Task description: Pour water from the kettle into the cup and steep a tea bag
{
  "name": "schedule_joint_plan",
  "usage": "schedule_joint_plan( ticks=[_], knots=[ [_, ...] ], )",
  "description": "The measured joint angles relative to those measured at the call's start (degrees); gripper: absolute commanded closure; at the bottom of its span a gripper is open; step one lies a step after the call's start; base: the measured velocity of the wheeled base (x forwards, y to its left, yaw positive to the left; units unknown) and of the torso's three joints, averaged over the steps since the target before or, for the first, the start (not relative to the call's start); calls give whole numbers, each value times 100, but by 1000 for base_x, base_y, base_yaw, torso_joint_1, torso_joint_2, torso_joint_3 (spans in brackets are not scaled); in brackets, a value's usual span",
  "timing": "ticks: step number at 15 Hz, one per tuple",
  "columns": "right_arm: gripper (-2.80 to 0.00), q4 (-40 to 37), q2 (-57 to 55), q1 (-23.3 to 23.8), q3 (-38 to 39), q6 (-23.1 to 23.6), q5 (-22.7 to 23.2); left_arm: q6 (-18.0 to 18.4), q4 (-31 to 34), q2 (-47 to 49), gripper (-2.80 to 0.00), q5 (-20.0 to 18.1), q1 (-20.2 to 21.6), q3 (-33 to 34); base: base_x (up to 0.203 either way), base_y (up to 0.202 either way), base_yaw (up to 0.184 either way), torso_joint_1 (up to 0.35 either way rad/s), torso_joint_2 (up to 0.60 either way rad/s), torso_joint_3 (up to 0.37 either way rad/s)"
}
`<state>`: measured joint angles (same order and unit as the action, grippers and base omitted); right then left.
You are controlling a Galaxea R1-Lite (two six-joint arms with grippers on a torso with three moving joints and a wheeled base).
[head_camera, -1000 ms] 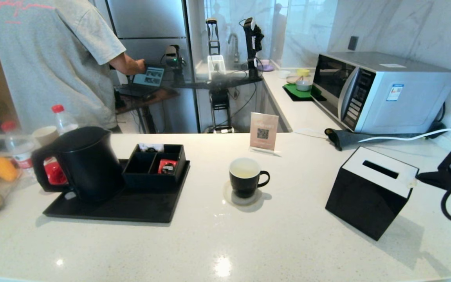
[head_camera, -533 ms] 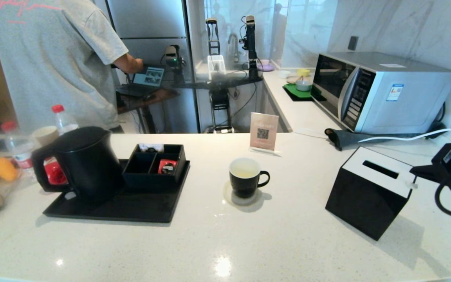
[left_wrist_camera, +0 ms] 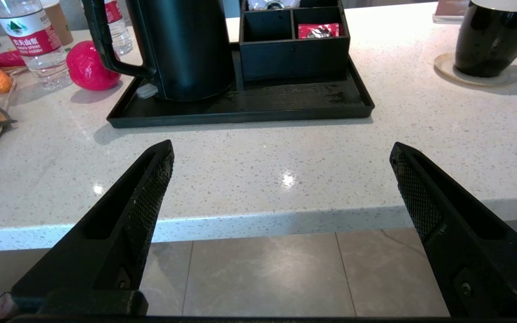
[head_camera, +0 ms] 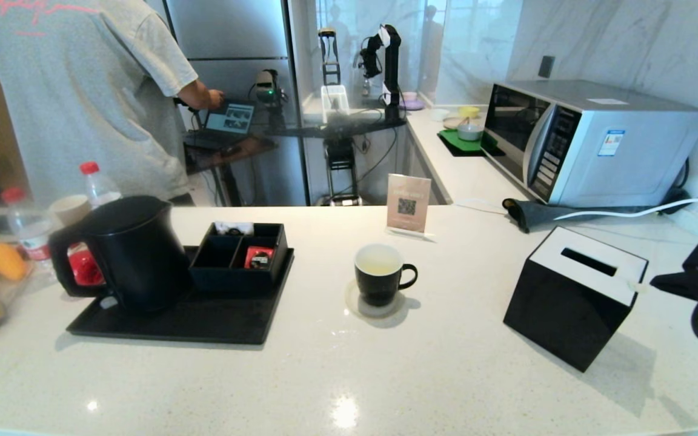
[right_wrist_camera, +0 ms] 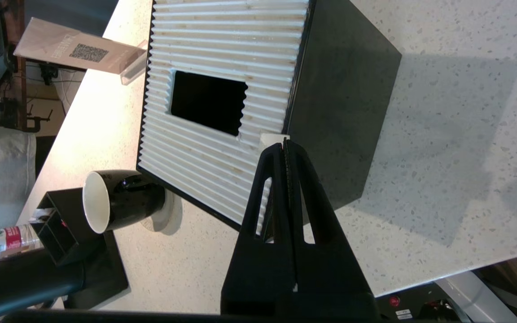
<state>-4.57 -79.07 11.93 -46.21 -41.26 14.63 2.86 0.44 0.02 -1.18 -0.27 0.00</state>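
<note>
The black kettle (head_camera: 134, 251) (left_wrist_camera: 186, 49) stands on the black tray (head_camera: 216, 321), handle toward the left. On a round coaster at mid-counter sits the black cup (head_camera: 379, 275) (right_wrist_camera: 115, 204) (left_wrist_camera: 487, 40), holding faintly yellowish water (head_camera: 377, 261). My right gripper (head_camera: 653, 280) (right_wrist_camera: 284, 142) hovers at the right, by the near right corner of a black tissue box (head_camera: 570, 303), shut on a small pale square tag (right_wrist_camera: 272, 137) (head_camera: 637, 284); the tea bag itself is hidden. My left gripper (left_wrist_camera: 281, 152) hangs open and empty in front of the counter's front edge, out of the head view.
A compartment box (head_camera: 240, 254) with a red packet (head_camera: 258, 257) shares the tray. A QR sign (head_camera: 408, 204) stands behind the cup, a microwave (head_camera: 591, 142) at back right. Bottles (head_camera: 97, 184), a paper cup (head_camera: 70, 209) and a red ball (left_wrist_camera: 91, 67) crowd the left. A person (head_camera: 82, 91) stands beyond.
My right gripper rose and swung left toward the tissue box half a second ago, then dropped back right. Kettle and cup have not moved.
</note>
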Motion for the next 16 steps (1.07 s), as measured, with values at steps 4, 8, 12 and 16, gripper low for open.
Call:
schedule_joint_plan(
  ticks=[4,8,12,16],
  knots=[
    [0,-229,134,5,53,28,2,-3,-1,0,-280,-1,0,0,0,0,0,0,0,0],
    [0,-239,151,-1,177,158,17,-2,0,0,-280,-2,0,0,0,0,0,0,0,0],
    [0,-206,95,-6,226,177,22,-6,0,0,-280,-2,0,0,0,0,0,0,0,0],
    [0,-160,-43,-15,228,182,30,-3,0,0,-280,0,0,0,0,0,0,0,0,0]
  ],
)
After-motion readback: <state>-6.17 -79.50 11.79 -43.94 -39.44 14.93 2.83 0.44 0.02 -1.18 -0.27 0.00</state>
